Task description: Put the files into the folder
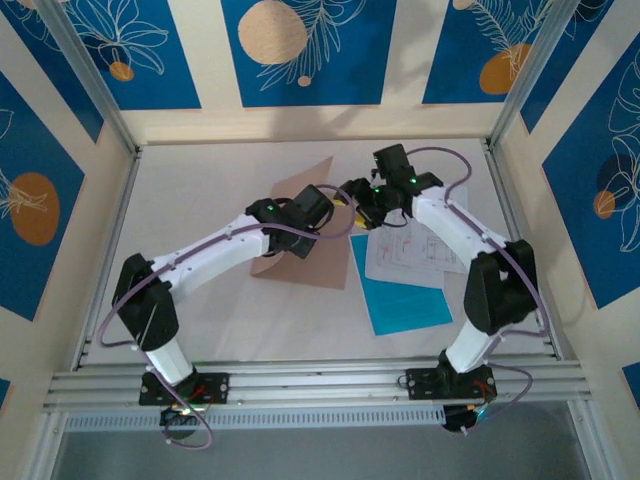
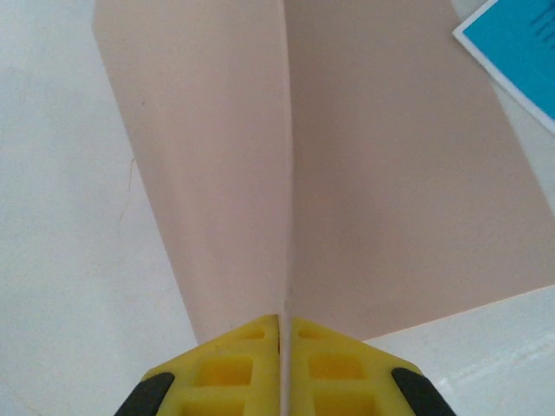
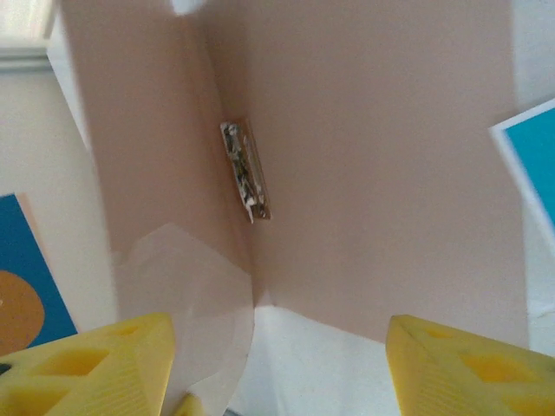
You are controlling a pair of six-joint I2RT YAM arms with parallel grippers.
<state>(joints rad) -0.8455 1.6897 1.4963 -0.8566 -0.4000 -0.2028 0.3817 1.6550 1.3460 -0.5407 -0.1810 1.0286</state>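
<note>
The pinkish-tan folder (image 1: 305, 182) lies mid-table, opened, with one cover lifted upright. My left gripper (image 1: 343, 218) is shut on the thin edge of that raised cover (image 2: 199, 156); its yellow fingers (image 2: 234, 368) pinch it edge-on, and the flat leaf (image 2: 399, 173) lies to the right. My right gripper (image 1: 363, 203) hovers open just beyond, its fingers (image 3: 87, 364) spread wide over the folder's inside (image 3: 373, 173), where a metal clip (image 3: 245, 169) sits at the fold. A printed white sheet (image 1: 405, 255) and the teal-blue sheet (image 1: 405, 305) lie right of the folder.
A translucent pocket flap (image 3: 182, 295) hangs inside the raised cover. Corners of the teal sheet (image 2: 520, 43) (image 3: 533, 156) reach toward the folder's right side. An aluminium frame (image 1: 320, 380) borders the near edge, and patterned walls enclose the table.
</note>
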